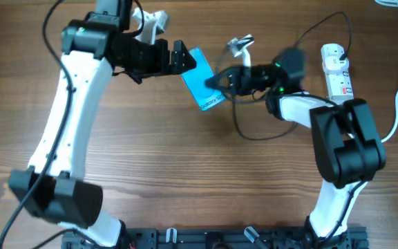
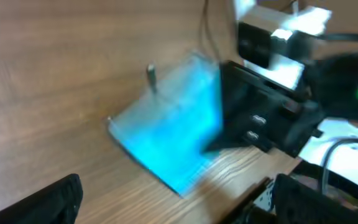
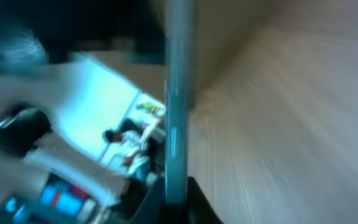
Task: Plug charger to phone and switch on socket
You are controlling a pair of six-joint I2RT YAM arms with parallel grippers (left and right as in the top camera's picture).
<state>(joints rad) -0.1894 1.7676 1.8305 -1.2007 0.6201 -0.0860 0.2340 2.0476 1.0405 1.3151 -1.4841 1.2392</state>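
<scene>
Looking down from overhead, the small rectangular phone with a teal-green face and white border (image 1: 200, 86) is held in the air toward the far edge of the brown wooden surface (image 1: 185, 173), about midway between its left and right edges. The left gripper (image 1: 185, 57) is just beside the phone's far left corner, its jaws released and spread, with nothing between them. The right gripper (image 1: 221, 78) is clenched on the phone's right side. A short white oblong socket strip with red marks (image 1: 337, 69) lies near the far right corner, well apart from the phone. The thin black charger cable (image 1: 251, 136) loops over the wood between the phone and the right arm. From the left wrist, the phone (image 2: 173, 130) is tilted up off the wood, its edges clear of the surface and its face turned to the camera. The right gripper (image 2: 225, 118) clamps its right edge. A small grey stub stands at the phone's upper edge, too blurred to identify. The left gripper (image 2: 182, 208) shows only its two dark fingers at the lower corners, wide apart and clear of the phone. From the right wrist, everything is smeared. The phone (image 3: 178, 124) appears edge-on as an upright teal strip in the middle, with wood grain to its right.
</scene>
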